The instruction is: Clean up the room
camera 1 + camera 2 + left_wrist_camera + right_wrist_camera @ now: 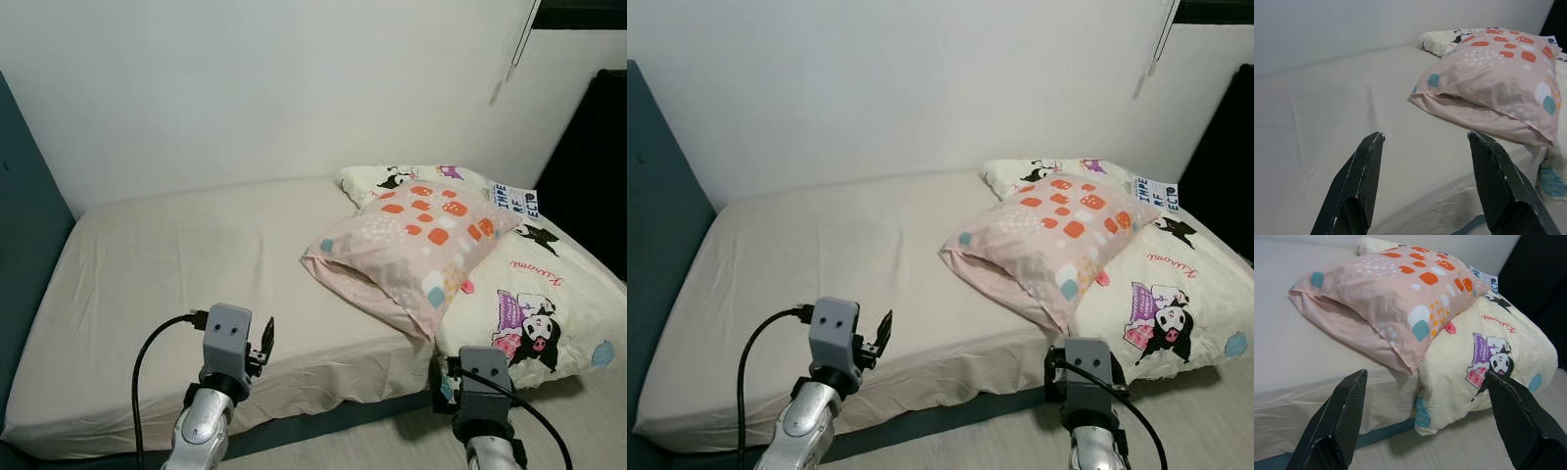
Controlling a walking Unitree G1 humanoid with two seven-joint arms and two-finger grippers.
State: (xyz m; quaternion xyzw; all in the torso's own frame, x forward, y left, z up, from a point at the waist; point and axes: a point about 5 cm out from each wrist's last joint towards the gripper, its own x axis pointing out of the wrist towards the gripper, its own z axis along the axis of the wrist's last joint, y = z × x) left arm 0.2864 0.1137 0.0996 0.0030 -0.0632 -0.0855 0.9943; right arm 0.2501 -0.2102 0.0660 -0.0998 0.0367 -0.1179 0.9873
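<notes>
A white wall (245,88) stands behind the bed. A thin cord (522,39) hangs at its right end, beside a dark curtain (588,157).

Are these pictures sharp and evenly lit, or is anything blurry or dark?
Eye views: soft even light, pink pillow sharp, black patch at the right edge. Wrist views: bed sheet clear, close black gripper fingers slightly soft; faint shadow under the cartoon duvet.
</notes>
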